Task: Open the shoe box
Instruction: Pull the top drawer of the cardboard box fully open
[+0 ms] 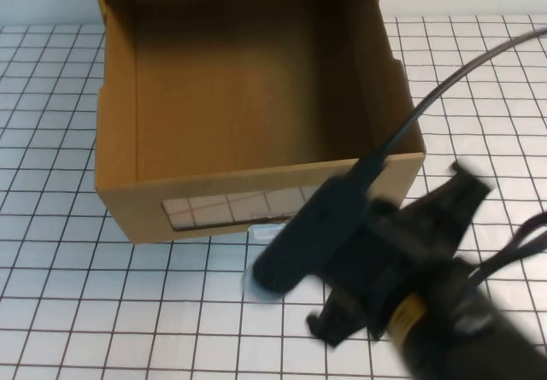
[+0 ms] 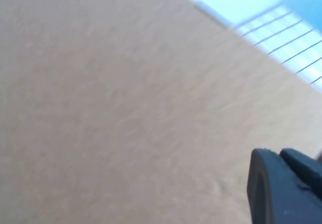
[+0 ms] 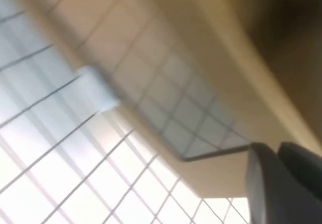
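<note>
Ok, box [image 1: 128, 201] sits on the grid table [image 1: 68, 312], top open, brown inside walls and floor showing; right arm [image 1: 444, 329] comes in from the robot's side, blurred, overlapping the right end of the box's near wall; right gripper [image 3: 282, 183] is down by that wall, box just ahead of it and very close; cannot tell if it is clenched or released, nor whether it touches the cardboard; ahead of the right gripper the near wall has a window [image 1: 226, 207] with grid lines showing through; small white tab [image 1: 269, 229] lies at the foot of that wall, below the window, toward the left-arm side of the gripper; black cable [image 1: 479, 60] runs from the right arm up and away past the box's right wall; left gripper [image 2: 287, 189] shows only in its wrist view, a dark edge close against a plain cardboard face filling most of that view; which part of the box that is, cannot tell; touching or not, cannot tell; clenched or released, cannot tell; a strip of table shows beyond that cardboard's far edge.
</note>
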